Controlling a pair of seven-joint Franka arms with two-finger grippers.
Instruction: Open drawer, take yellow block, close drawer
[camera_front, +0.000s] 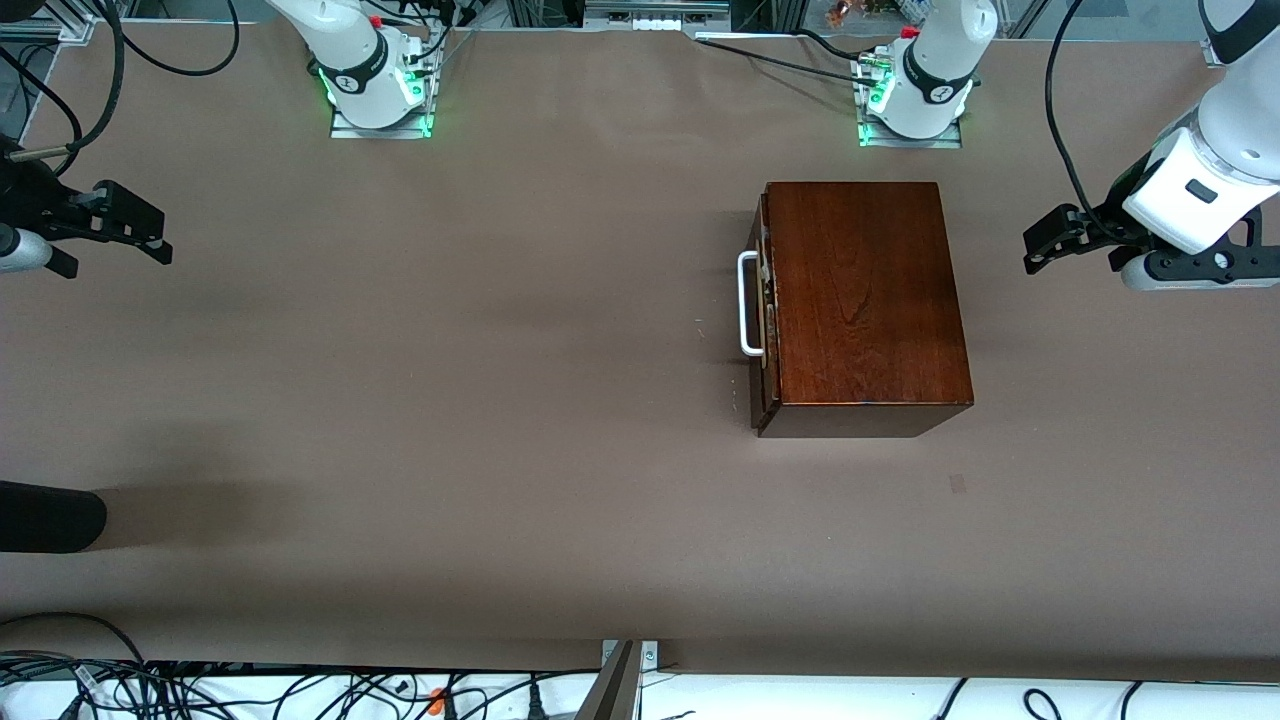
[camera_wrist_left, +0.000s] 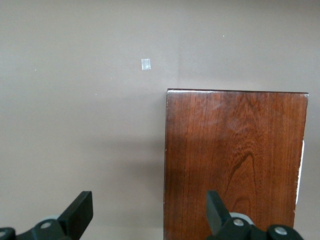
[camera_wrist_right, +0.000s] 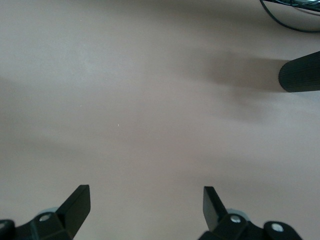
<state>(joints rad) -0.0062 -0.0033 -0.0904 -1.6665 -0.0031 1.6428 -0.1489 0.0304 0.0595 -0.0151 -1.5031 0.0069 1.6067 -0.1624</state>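
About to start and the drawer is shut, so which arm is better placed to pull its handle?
Probably the right: the white handle faces its end, giving the open right gripper a straight pull. The open left gripper hangs by the box's handle-less side.

Front cam high; wrist cams look down; box (camera_front: 865, 300) shared w/ left.

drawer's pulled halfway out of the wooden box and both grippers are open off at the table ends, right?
Not quite: the front view shows the drawer shut, flush in the wooden box. The rest holds: left gripper and right gripper are open at the table ends.
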